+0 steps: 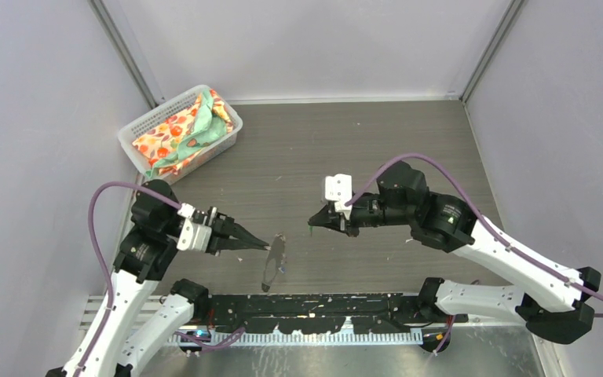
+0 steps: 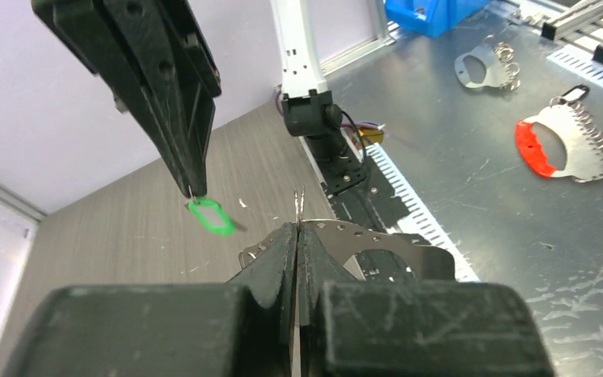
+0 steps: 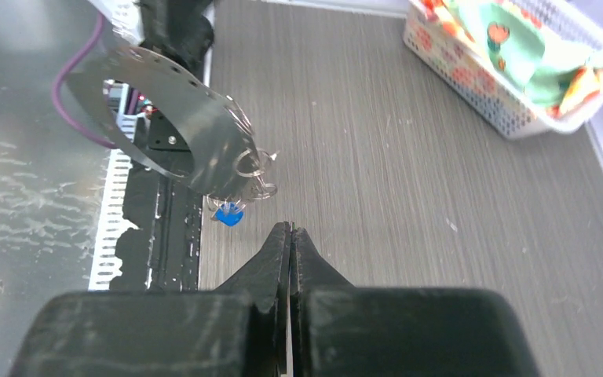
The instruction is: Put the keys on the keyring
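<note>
My left gripper (image 1: 265, 248) (image 2: 297, 226) is shut on the edge of the keyring (image 1: 274, 263) (image 2: 351, 232), a thin grey metal loop with small holes along its rim, held well above the table. The blue-tagged key (image 3: 228, 214) hangs from small rings at the keyring's (image 3: 196, 110) lower end. My right gripper (image 1: 312, 221) (image 3: 291, 226) is shut, a short way right of the keyring. The green-tagged key (image 2: 212, 216) (image 1: 312, 230) dangles from its fingertips (image 2: 192, 184). In the right wrist view the green key is almost wholly hidden by the jaws.
A white mesh basket (image 1: 137, 129) (image 3: 510, 118) with patterned cloths stands at the back left. On the metal bench beyond the table edge lie a red-rimmed metal holder (image 2: 550, 141), another metal ring (image 2: 479, 67) and a blue bin (image 2: 432, 12).
</note>
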`<state>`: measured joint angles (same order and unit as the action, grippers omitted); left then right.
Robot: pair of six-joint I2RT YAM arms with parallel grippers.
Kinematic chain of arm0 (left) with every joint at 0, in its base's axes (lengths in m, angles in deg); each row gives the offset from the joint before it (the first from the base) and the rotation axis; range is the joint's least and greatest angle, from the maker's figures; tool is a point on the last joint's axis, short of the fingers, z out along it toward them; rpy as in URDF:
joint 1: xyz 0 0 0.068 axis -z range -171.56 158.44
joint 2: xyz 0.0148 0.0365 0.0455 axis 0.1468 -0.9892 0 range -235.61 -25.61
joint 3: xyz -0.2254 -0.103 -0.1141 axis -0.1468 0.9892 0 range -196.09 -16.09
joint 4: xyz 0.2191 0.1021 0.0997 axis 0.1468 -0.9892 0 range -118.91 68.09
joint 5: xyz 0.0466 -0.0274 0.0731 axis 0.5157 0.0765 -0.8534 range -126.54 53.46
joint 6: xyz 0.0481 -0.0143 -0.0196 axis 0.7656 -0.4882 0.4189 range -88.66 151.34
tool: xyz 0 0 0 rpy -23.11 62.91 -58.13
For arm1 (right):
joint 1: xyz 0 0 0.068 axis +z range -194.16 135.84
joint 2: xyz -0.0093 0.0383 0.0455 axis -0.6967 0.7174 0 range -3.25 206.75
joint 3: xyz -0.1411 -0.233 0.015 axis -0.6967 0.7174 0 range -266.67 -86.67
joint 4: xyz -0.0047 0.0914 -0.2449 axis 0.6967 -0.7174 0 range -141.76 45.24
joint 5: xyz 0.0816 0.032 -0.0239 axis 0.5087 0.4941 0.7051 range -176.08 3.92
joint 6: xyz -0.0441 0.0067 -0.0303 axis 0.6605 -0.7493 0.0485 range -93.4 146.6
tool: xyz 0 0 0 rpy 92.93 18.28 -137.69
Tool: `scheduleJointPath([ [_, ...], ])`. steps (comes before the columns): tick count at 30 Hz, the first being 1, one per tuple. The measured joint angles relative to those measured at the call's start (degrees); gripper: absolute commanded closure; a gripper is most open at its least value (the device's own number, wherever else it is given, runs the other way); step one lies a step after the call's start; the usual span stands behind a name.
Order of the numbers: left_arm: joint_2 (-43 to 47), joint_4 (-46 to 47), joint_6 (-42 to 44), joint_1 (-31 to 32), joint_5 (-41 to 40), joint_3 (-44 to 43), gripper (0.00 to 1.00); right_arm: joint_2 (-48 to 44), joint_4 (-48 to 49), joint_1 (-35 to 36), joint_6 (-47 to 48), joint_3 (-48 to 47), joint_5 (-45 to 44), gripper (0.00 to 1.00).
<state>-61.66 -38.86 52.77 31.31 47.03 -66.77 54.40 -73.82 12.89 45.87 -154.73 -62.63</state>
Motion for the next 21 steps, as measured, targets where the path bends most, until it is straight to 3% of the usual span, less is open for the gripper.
scheduleJointPath([
  [11,-1.5,1.2,-4.2,0.0,3.5,-1.0,1.00,5.9,-7.5,4.4,11.1,-14.5,9.5,0.99],
  [21,-3.1,1.7,-5.3,0.3,5.0,-3.7,1.00,11.0,-13.7,7.5,18.4,-21.2,14.1,0.99],
])
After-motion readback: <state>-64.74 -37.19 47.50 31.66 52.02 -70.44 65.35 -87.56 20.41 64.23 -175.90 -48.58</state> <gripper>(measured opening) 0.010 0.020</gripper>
